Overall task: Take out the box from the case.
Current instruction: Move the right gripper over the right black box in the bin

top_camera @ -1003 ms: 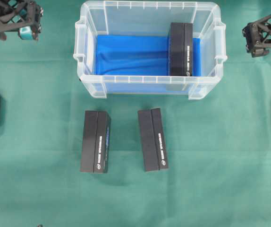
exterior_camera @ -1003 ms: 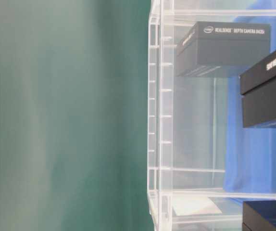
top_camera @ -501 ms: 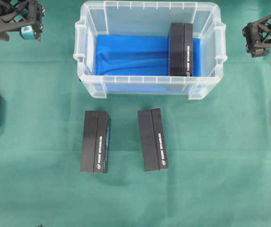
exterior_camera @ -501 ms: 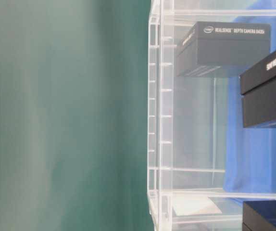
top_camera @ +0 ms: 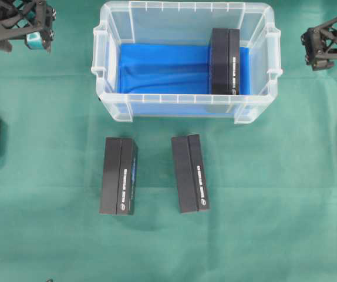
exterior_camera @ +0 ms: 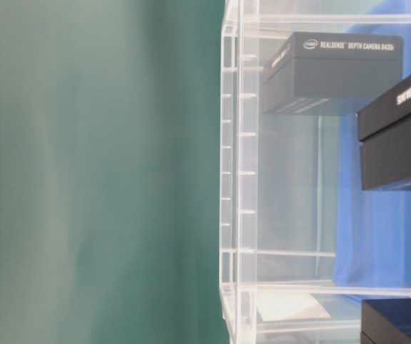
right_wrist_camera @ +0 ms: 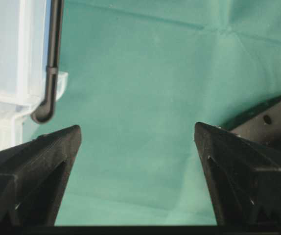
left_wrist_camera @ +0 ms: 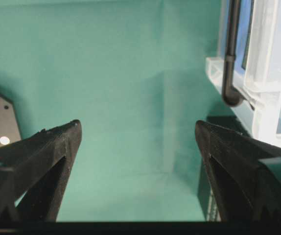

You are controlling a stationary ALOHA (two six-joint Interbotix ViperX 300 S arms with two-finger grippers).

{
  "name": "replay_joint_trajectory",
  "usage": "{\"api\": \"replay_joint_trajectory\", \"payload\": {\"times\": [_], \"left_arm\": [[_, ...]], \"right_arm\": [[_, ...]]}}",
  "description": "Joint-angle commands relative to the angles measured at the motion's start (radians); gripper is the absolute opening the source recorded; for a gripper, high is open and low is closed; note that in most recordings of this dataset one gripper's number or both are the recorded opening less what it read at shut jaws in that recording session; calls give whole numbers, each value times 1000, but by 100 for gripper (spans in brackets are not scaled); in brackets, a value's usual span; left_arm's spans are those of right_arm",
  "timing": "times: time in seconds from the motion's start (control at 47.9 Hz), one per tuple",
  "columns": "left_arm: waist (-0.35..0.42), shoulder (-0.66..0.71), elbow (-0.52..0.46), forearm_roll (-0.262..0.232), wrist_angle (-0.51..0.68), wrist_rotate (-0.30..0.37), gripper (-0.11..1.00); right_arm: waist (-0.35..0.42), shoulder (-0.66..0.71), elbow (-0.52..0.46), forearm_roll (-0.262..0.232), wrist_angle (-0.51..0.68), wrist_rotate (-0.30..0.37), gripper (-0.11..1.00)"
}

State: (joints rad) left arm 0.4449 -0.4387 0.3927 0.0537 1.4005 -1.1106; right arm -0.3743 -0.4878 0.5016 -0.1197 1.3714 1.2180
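One box (top_camera: 225,61) stands on edge at the three o'clock end of the case (top_camera: 186,106), near that wall. My right gripper (right_wrist_camera: 138,181) hovers wide open and empty outside that end; my left gripper (left_wrist_camera: 138,181) is likewise spread and empty. I should reach over the rim, straddle the box's narrow width, and lift straight up.
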Motion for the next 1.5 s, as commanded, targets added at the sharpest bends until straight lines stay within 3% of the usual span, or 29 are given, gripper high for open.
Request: {"api": "replay_joint_trajectory", "payload": {"times": [0.0,0.313,0.773,1.483], "left_arm": [[-3,-6,-11,-2,-2,-2,100],[-6,-6,-9,-2,-3,2,100],[-8,-6,-9,-3,-32,8,100],[-12,-6,-9,-3,-40,37,100]], "right_arm": [[2,20,-48,2,-14,3,92],[40,195,-195,15,-86,8,91],[110,423,-382,11,-161,97,91],[112,456,-419,-3,-133,138,91]]}}
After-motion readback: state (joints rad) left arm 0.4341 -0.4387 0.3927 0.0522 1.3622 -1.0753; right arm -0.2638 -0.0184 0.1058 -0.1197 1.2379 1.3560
